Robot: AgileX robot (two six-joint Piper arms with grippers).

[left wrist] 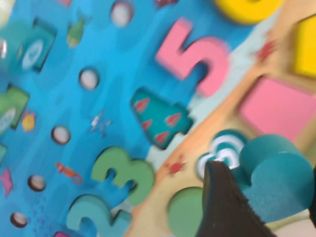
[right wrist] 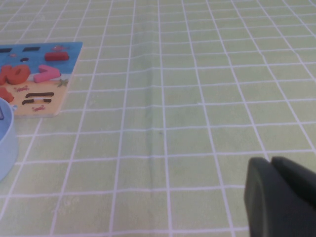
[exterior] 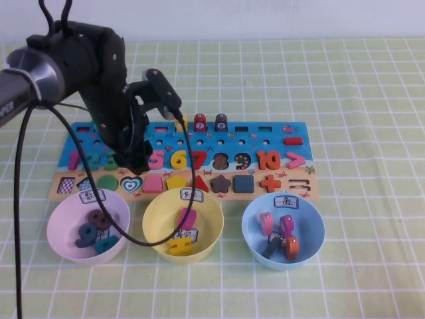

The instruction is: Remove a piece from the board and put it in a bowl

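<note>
Your left gripper is clamped on the dark-teal heart piece, which in the left wrist view looks lifted just clear of its ringed slot on the tan strip of the puzzle board, beside the green disc. Raise it straight up before travelling, so the heart doesn't snag its recess, then carry it near and slightly right to the pale-yellow bowl and release low over it. The left arm reaches steeply down from the far left over the number row. Your right gripper sits parked off to the right over bare tablecloth, its fingers pressed together.
</note>
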